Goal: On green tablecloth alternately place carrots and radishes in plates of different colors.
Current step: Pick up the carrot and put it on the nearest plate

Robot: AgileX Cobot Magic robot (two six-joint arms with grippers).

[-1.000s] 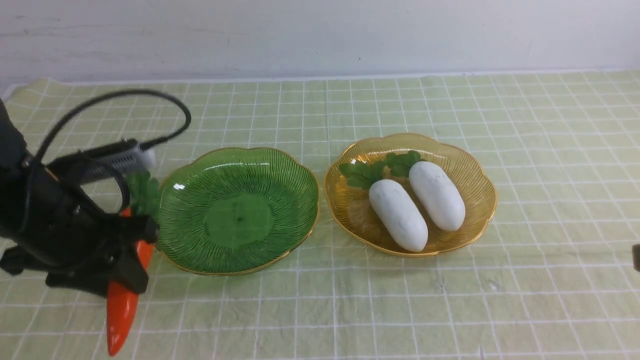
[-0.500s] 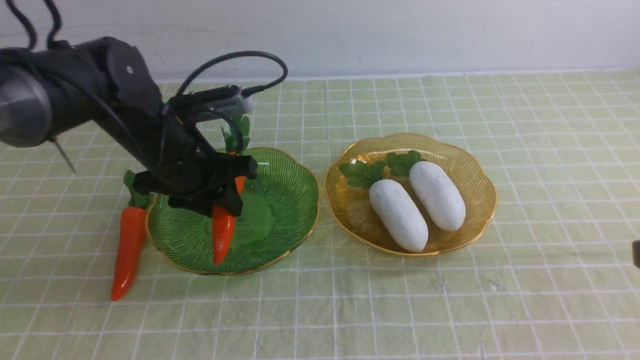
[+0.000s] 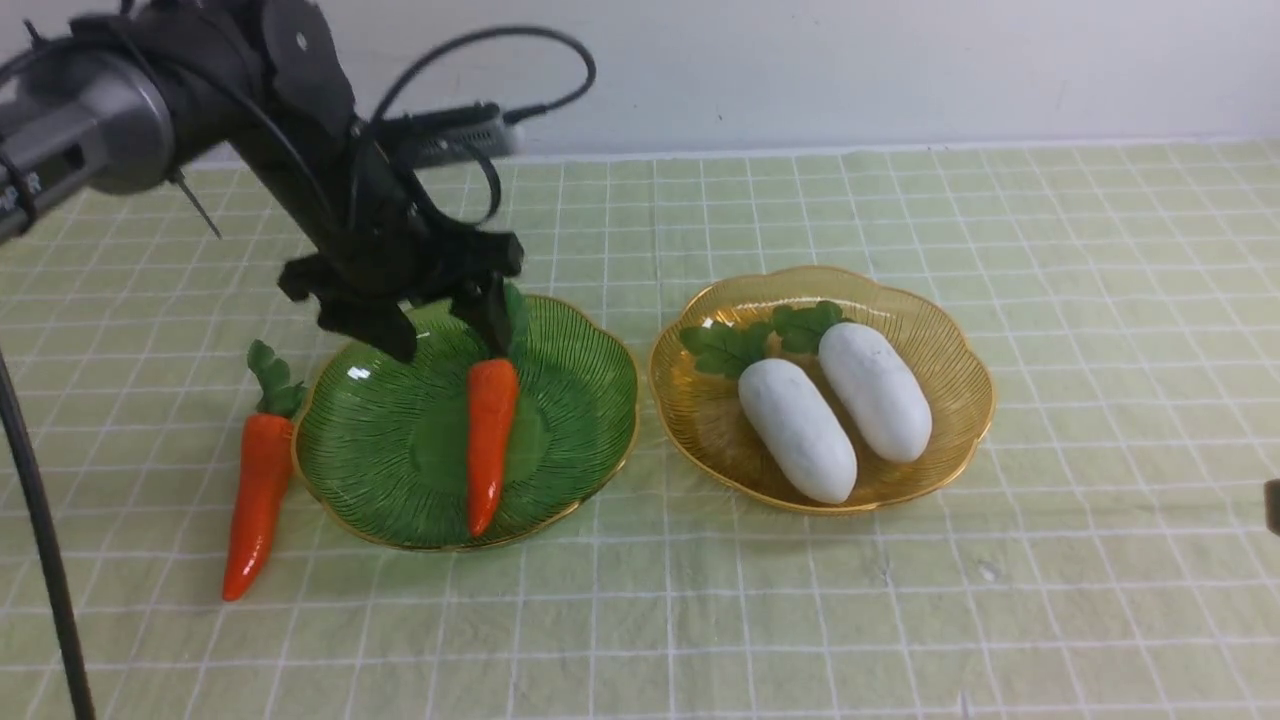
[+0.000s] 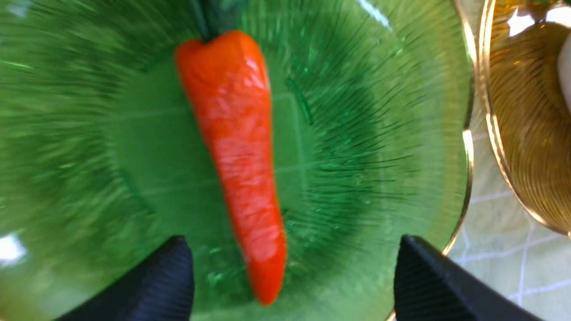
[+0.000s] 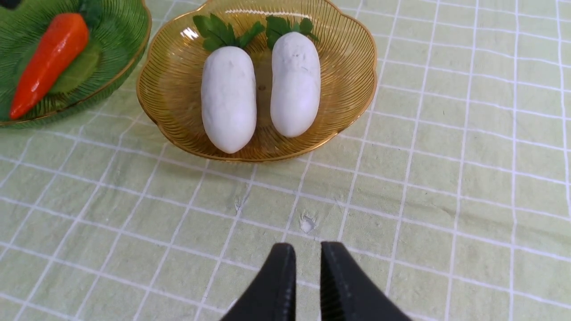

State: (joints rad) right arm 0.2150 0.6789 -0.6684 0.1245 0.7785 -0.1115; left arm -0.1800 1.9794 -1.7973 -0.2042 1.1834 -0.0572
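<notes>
- The left gripper [image 3: 448, 345] hangs over the far half of the green plate [image 3: 590, 420], its fingers spread wide apart, with nothing between them.
- One carrot [image 3: 490, 440] lies flat in that plate, close to the middle, with its leafy top towards the wall and its tip towards the near rim. In the left wrist view the orange body sits between the two black fingertips [image 4: 151, 285] and touches neither.
- The second carrot [image 3: 255, 500] lies on the green tablecloth [image 3: 1100, 300] just beside the green plate's left edge. Its leaves are up against the rim and its tip points to the near side.
- The amber plate [image 3: 950, 340] stands just to the right of the green one; the rims are close, with a sliver of cloth showing between them.
- Two white radishes [image 3: 798, 430] lie side by side in the amber plate, leaves to the far side, each slanting a little.
- The right gripper [image 5: 304, 285] hangs high over bare cloth on the near side of the amber plate, apart from it. Its fingers are drawn almost together, with only a thin slit left — nothing is in them.
</notes>
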